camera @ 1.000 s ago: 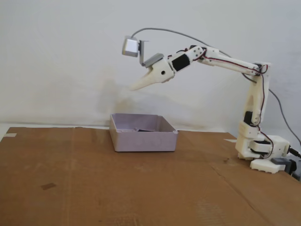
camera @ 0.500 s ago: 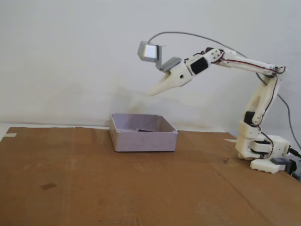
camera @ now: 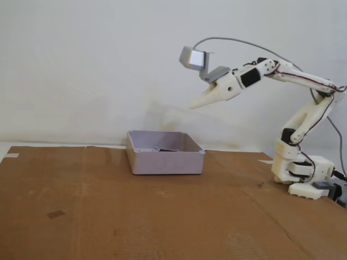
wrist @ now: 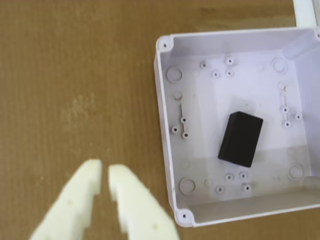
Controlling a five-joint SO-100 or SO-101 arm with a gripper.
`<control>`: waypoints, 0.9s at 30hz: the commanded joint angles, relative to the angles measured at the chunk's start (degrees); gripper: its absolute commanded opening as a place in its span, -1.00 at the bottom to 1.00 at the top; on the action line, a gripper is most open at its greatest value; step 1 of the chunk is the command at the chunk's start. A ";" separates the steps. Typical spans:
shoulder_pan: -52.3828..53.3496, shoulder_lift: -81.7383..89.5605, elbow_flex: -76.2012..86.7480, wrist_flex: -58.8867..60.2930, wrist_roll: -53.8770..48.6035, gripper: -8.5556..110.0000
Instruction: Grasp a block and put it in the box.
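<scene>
The black block [wrist: 241,138] lies flat on the floor of the pale lavender box [wrist: 165,115], a little right of its middle in the wrist view. In the fixed view only a dark sliver of the block [camera: 165,149] shows above the box [camera: 165,161] wall. My gripper [wrist: 105,172] hangs high over the cardboard, its white fingers nearly together with only a thin slit between them and nothing held. From the side, the gripper [camera: 194,106] points down-left, well above the right part of the box.
Brown cardboard [camera: 108,216] covers the table. The arm's base [camera: 303,176] stands at the right edge, with a grey cable arching over it. A white wall rises behind. A small dark mark [camera: 55,214] lies on the cardboard at front left.
The arm has drawn back to the right, carrying the shut gripper toward the right part of the box. The block stays in the box.
</scene>
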State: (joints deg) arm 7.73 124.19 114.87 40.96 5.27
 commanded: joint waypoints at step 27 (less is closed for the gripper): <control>-0.44 35.07 26.89 -2.20 0.18 -0.86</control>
State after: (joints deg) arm 7.73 154.34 142.12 40.96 5.27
